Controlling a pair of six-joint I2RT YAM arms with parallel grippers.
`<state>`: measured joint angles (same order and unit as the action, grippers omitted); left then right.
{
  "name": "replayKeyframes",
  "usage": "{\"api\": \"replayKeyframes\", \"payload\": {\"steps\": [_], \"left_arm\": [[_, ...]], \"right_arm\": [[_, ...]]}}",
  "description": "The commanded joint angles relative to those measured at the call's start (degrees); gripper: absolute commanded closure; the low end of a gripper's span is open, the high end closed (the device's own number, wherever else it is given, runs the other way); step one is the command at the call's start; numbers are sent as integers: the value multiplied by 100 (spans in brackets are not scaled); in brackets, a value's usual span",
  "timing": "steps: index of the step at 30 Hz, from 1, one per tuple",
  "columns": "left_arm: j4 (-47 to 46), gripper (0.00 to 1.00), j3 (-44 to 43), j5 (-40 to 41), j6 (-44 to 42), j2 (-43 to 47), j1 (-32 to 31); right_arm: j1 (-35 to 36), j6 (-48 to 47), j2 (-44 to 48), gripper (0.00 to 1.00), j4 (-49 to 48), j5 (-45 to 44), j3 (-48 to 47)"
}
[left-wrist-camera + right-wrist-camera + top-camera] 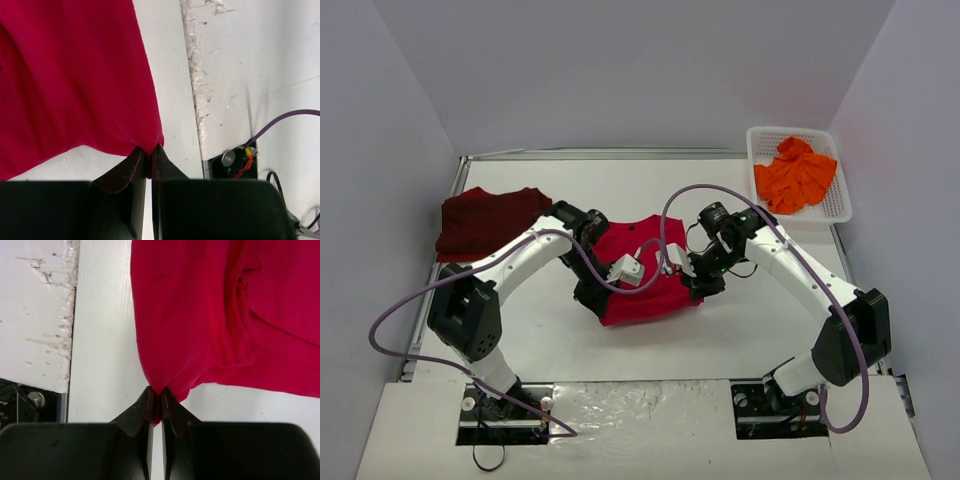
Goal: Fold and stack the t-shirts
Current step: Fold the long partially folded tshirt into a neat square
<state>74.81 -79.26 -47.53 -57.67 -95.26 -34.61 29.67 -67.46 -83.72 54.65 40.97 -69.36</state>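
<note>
The red t-shirt (pixel 645 300) lies mid-tabletop (pixel 720 190), between the two arms. The left gripper (pixel 149 152) is pressed together on one near corner of its cloth, and the right gripper (pixel 156 396) pinches the opposite near corner the same way. In both wrist views only a small tip of fabric sits between the jaws, and the rest fans away from the pinch.

This looks like the start of a fold, with the near hem to be carried over toward the far end of the shirt. To do it well, both corners should rise together and travel at the same pace, so that the hem stays a straight line between the grippers. If one side leads, the crease will likely run crooked. The grippers should also hold their spacing: closer together lets the middle sag and bunch, wider pulls on two thin pinches that could slip. A low arc should be enough. The corners should be laid down square on the far part before either gripper lets go.

The maroon t-shirt (pixel 485 222) lies folded at the left of the tabletop, well apart, and is probably where the stack will go. The orange t-shirt (pixel 795 178) is crumpled in the white basket (pixel 842 212) at the far right, not yet folded.
</note>
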Motion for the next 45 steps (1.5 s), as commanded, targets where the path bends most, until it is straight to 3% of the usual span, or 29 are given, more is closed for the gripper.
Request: {"api": "replayKeyframes", "payload": {"steps": [1,14,45], "left_arm": [[615,98,-387,86,-377,-80,-19],[149,98,-976,376,80,-115,288],[-265,98,-2181,938,247,-730,1237]], "right_arm": [[-23,84,-285,100,423,-247,-393],[-523,49,-715,100,-15,-300,-1351],[-866,365,-2420,100,-1000,-247,-3136]]}}
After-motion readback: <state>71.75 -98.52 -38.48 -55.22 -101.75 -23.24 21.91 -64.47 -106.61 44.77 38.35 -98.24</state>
